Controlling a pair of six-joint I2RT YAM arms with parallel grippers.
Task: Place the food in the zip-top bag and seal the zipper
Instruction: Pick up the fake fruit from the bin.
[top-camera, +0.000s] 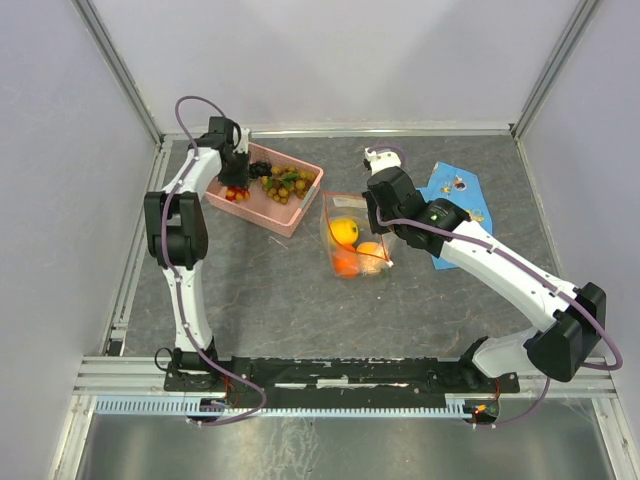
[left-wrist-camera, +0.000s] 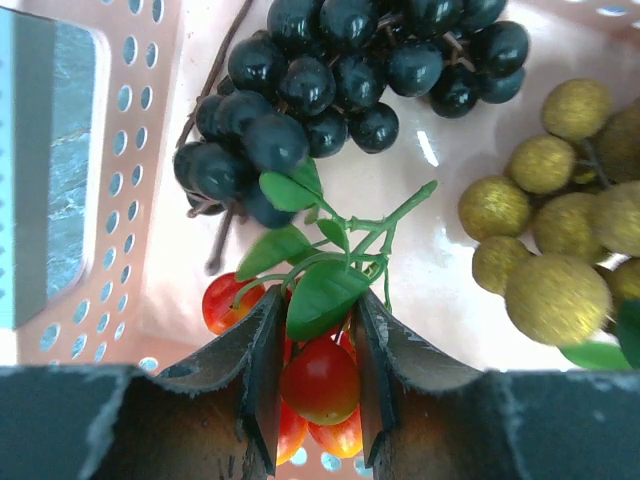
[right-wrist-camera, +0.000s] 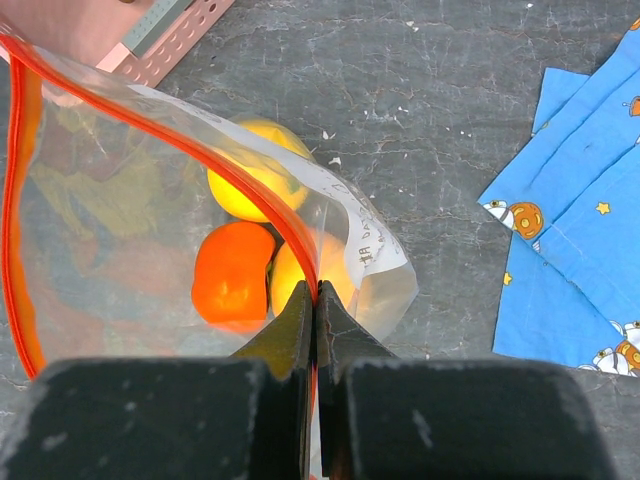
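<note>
Wrist views alone show left claw (left-wrist-camera: 318, 305) clasping cherries (left-wrist-camera: 320, 380), right claw (right-wrist-camera: 314, 300) pinching bag (right-wrist-camera: 120, 180).

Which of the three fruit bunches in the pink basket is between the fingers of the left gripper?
The red cherries. They sit inside the left gripper, while the dark grape bunch and the yellowish-green bunch lie farther off, untouched.

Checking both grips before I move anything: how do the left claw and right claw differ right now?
The left claw is down in the pink basket, while the right claw is at the bag. The left claw's jaws stand apart around red cherries; the right claw's jaws nearly meet, pinching the bag's red strip. Both hold something.
</note>
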